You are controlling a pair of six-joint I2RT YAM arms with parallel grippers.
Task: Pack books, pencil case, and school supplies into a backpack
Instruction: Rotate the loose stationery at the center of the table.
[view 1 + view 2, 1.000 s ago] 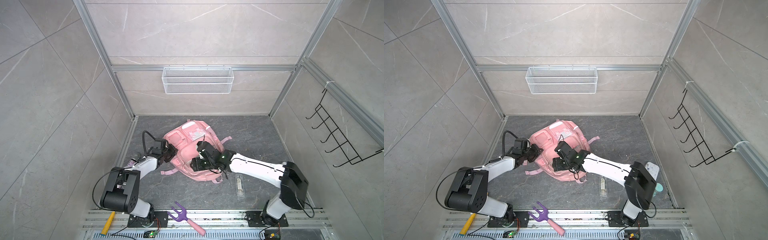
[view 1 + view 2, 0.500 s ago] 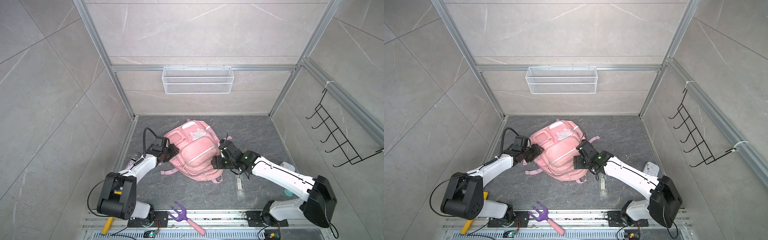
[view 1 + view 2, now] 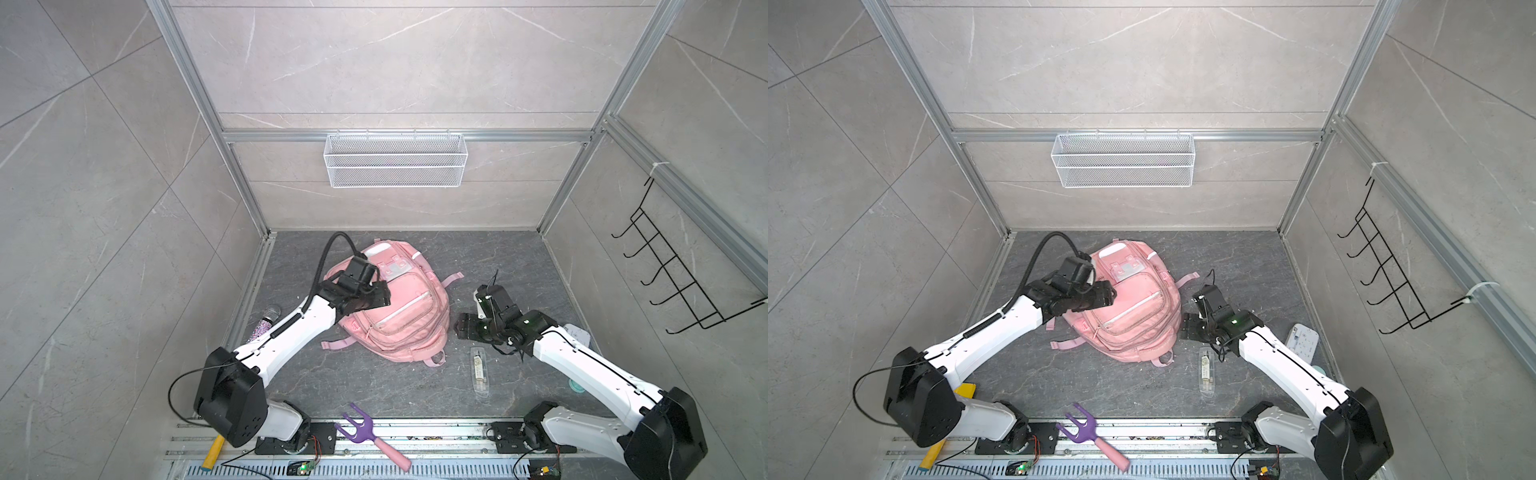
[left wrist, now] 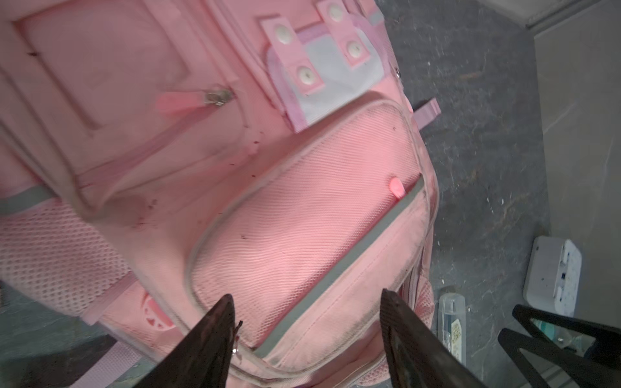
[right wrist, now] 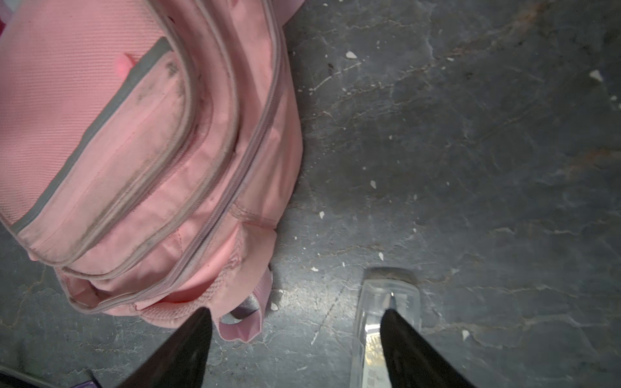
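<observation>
Pickup of the school supplies packet (image 3: 478, 370) is the step in hand, I judge. Books and pencil case are not in sight; whether they are inside the backpack (image 3: 399, 320) I cannot tell.

Method:
- The zips I can see look closed. I would first send the left gripper (image 3: 376, 296) to a zip pull (image 4: 218, 97) and open a pocket mouth.
- I would then shift the right gripper (image 3: 462, 327) until the packet's narrow width sits between the fingers. In the right wrist view only one fingertip (image 5: 403, 342) overlaps its end.
- The packet is thin, clear and flat on the floor (image 3: 374, 382), so go low, close slowly and expect slip.

Pose:
- Left arm reaches from the lower left of the frame over the backpack's upper left. Its fingers are apart with nothing between them.
- Backpack lies mid-floor.
- Right arm comes in from the lower right with the wrist bent down. Its pincer is spread and empty, just right of the backpack.
- Packet lies below that pincer in the frame, near the backpack's lower right.
</observation>
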